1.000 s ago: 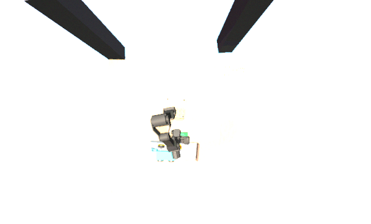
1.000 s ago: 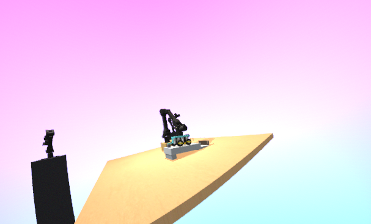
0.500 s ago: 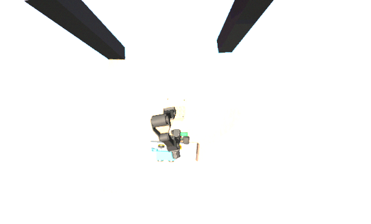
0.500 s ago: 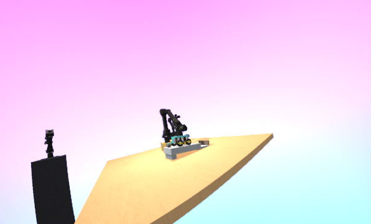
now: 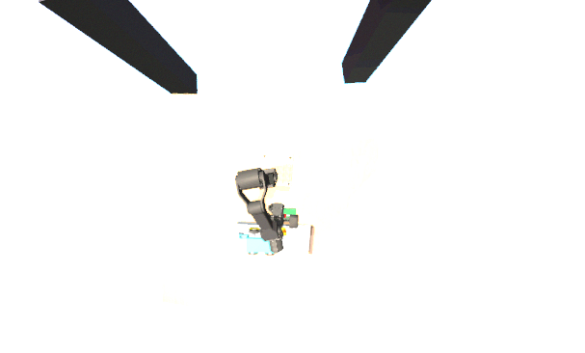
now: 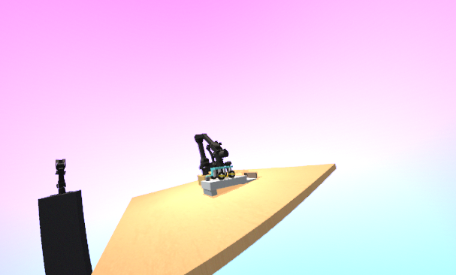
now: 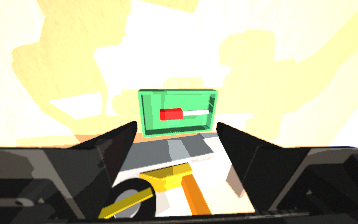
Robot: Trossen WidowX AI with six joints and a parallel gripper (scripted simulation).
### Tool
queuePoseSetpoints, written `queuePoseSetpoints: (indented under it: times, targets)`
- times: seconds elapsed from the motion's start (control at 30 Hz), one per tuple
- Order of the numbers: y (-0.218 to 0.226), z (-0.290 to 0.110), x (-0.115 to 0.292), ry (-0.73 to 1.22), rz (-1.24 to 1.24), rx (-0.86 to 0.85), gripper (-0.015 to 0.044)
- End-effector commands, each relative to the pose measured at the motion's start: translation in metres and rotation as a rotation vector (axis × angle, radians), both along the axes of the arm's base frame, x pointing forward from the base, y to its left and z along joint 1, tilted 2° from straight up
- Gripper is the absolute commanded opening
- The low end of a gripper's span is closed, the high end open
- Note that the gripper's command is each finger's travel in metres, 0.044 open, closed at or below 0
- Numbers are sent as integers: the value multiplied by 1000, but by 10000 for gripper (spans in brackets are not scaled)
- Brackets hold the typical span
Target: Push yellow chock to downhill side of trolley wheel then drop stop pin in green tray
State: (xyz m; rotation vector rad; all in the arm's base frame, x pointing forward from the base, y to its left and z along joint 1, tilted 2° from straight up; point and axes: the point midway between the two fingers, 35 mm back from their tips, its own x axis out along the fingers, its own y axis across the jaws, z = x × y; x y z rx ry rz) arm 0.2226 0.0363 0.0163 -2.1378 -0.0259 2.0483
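A: What is being shown nearest the lens in the wrist view?

B: The gripper [image 7: 176, 131] is being held fully spread, nothing between its fingers. At lower centre, the yellow chock [image 7: 169, 177] is being seen close against a trolley wheel [image 7: 130, 199]; contact cannot be confirmed.

A: And farther off?

B: The stop pin [image 7: 184, 114] is lying inside the green tray [image 7: 147, 105] at mid-frame. Chocking and pin disposal are being judged complete; only withdrawal from the trolley [image 5: 254, 245] is being left.

One green tray [image 7: 147, 111], one stop pin [image 7: 172, 114], one yellow chock [image 7: 167, 176], one trolley [image 5: 254, 243], one ramp [image 6: 224, 182].
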Motion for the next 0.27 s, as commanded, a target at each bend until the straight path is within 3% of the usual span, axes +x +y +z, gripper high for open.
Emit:
queuePoseSetpoints:
  times: [0.0, 0.23]
  targets:
    - [1, 16, 2, -20, 6, 6, 440]
    - [2, 38, 2, -21, 6, 7, 440]
